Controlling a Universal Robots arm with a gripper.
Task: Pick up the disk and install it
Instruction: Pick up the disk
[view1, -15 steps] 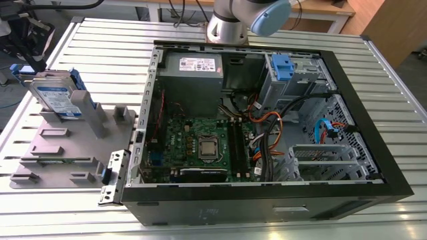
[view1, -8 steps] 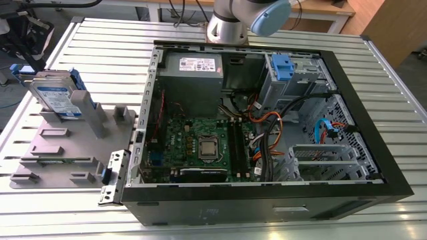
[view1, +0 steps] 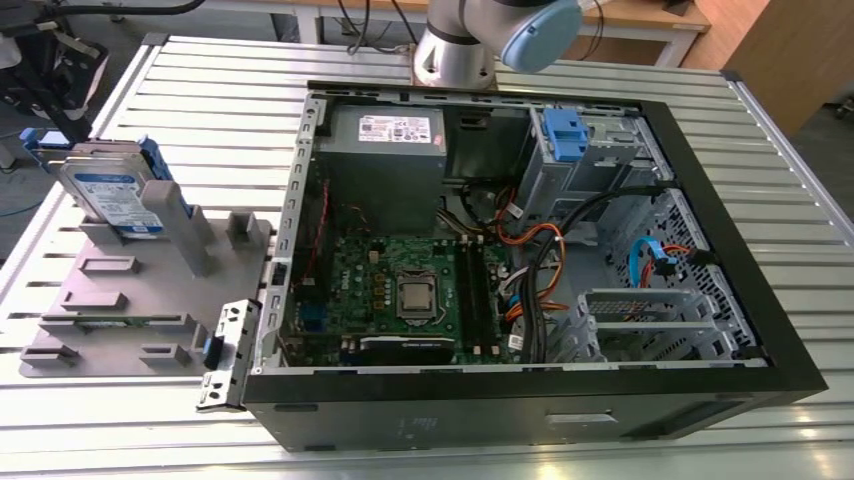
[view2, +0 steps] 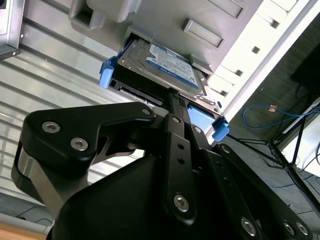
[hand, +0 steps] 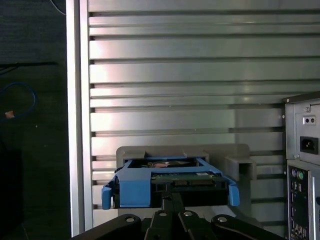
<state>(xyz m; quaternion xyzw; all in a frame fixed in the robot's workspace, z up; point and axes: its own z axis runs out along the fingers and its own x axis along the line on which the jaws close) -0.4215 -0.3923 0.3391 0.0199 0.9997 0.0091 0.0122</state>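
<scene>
- An open computer case (view1: 534, 400) lies on its side on a slatted metal table (view1: 200, 80).
- A green motherboard (view1: 400, 290) covers its floor, with a grey power-supply box (view1: 387, 150) beyond it.
- Orange and black cables (view1: 534, 250) run beside the motherboard.
- A blue latch (view1: 566, 135) tops the far drive cage.
- A grey fixture plate (view1: 160, 300) sits at the exterior view's left of the case.

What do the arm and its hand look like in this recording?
The arm is a smooth silver-grey tube with a rounded light blue joint cap. The hand is matte black, built of flat, angular link bars pinned with round silver screws.
</scene>
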